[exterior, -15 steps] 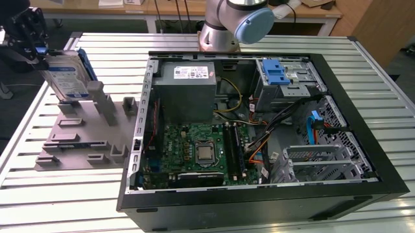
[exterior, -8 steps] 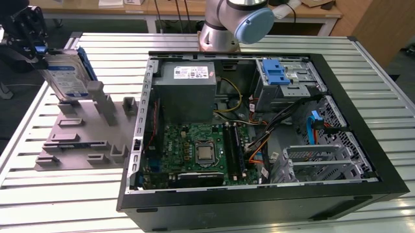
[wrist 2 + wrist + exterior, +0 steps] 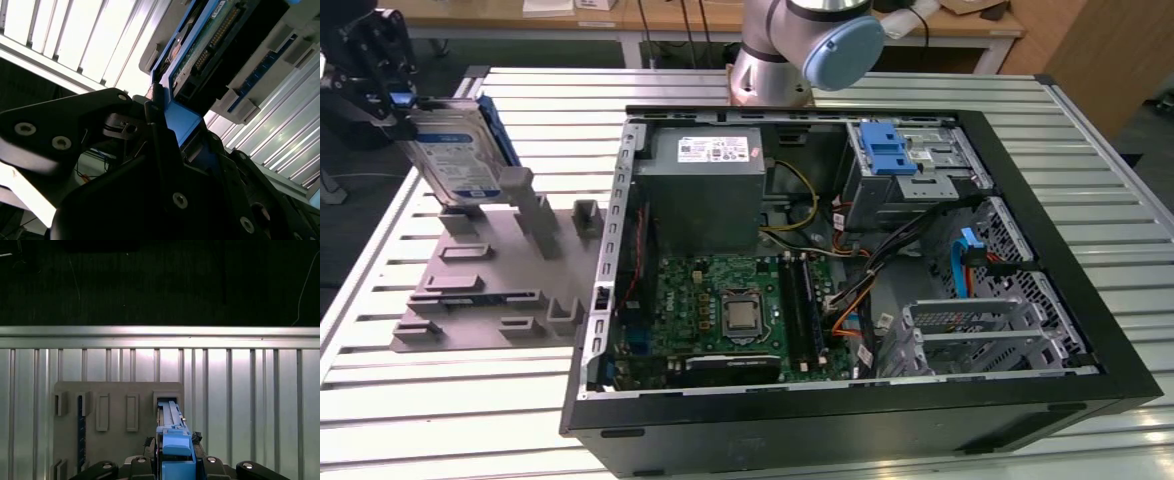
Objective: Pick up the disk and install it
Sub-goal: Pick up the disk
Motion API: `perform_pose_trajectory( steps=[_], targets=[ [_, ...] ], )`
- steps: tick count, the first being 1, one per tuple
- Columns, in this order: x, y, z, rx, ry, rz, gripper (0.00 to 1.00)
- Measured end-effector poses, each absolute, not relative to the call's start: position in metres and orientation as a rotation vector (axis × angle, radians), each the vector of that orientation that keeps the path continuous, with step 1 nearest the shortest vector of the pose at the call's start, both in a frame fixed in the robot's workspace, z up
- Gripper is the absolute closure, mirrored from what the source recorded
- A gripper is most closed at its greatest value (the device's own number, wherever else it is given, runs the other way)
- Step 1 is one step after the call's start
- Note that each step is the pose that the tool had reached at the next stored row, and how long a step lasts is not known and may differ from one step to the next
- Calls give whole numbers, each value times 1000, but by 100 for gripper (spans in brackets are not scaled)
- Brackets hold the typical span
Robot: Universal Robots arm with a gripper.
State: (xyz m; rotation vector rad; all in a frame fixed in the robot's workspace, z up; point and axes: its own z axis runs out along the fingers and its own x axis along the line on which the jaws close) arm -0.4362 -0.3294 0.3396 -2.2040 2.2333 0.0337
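The disk [image 3: 454, 150] stands on edge at the exterior view's far left, a silver drive with a white-and-blue label and a blue carrier frame. My gripper [image 3: 398, 95] is shut on its upper end. The disk's lower end is at a slot of the grey fixture [image 3: 507, 270]; I cannot tell whether it still rests in it. In the first wrist view the blue carrier edge [image 3: 173, 440] runs between my gripper [image 3: 175, 462] fingers toward the fixture slot [image 3: 167, 399]. The second wrist view shows the disk's circuit-board side [image 3: 210, 40] and its blue frame [image 3: 182, 120] clamped in black fingers [image 3: 160, 150].
An open computer case [image 3: 1014, 200] lies on the slatted metal table [image 3: 454, 400]. Inside it are a grey power supply [image 3: 707, 165], a motherboard [image 3: 734, 310] and a silver drive cage with a blue latch [image 3: 901, 150]. The arm's base [image 3: 781, 50] stands behind the case.
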Motion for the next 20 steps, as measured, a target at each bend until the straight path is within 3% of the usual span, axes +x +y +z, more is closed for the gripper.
perform_pose_trajectory(
  steps=[20],
  targets=[
    [-436, -329, 349, -2204, 2233, 34, 64]
  ],
)
